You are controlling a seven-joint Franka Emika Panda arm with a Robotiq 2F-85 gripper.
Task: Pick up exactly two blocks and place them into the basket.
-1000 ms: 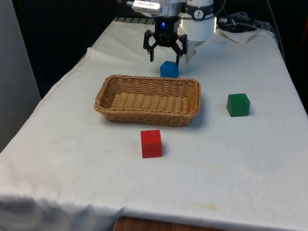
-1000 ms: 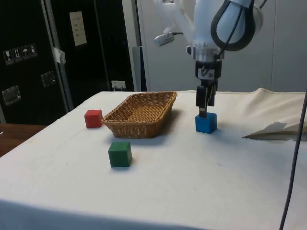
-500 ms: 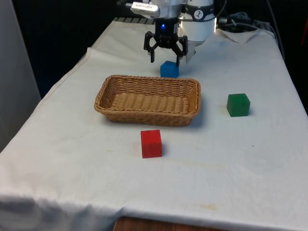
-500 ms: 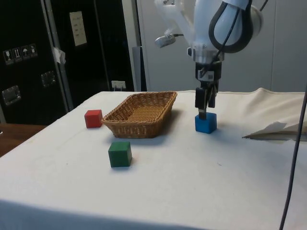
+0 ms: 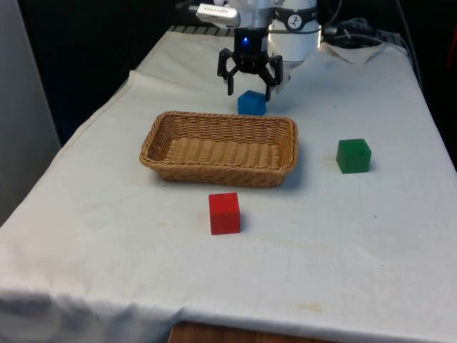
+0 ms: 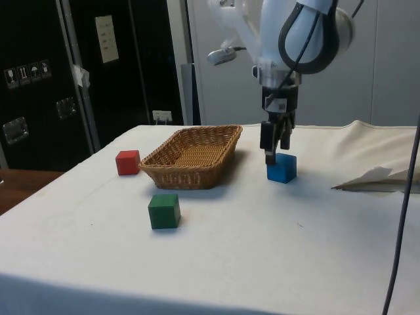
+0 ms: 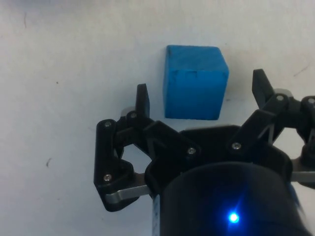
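A white cloth, faintly creased, covers the table (image 5: 371,236). Near its middle sits a shallow rectangular wicker basket (image 5: 221,148), tightly woven and empty. Over the far end the black gripper (image 5: 249,87) hangs with its fingers spread wide, just above a matte blue cube (image 5: 251,102) that stands on the cloth just behind the basket's far rim. A green cube (image 5: 353,155) sits towards the front view's right edge, a red cube (image 5: 224,213) towards the near edge.
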